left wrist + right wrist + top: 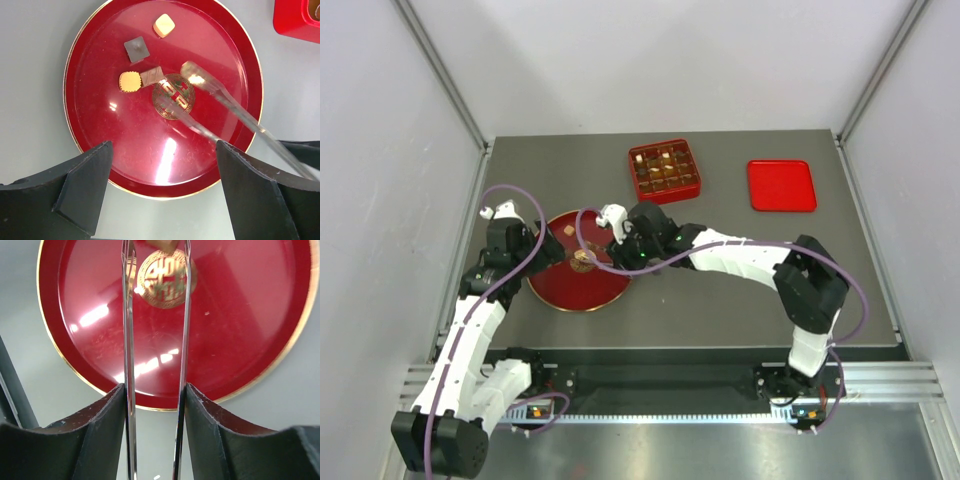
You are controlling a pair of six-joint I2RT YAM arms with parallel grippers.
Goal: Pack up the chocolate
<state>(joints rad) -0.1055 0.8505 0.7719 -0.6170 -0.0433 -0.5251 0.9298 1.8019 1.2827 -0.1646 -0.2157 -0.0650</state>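
Note:
A round red plate (100,150) carries the chocolate: a cream square (164,24), a dark square (136,49), a tan scalloped piece (129,82) and a brown block (152,76). My right gripper (155,390) is shut on metal tongs (128,340), one arm against each finger. The tongs (225,97) reach over the plate's gold emblem (173,96), tips spread, just right of the brown block and holding nothing. My left gripper (164,150) hangs open over the plate's near rim, empty. In the top view, the left gripper (535,245) is at the plate's left and the right gripper (620,235) at its right.
A red compartment box (664,169) holding several chocolates sits behind the plate (560,295). Its flat red lid (781,185) lies to the right. The box's corner (295,20) shows in the left wrist view. White walls close in three sides of the table.

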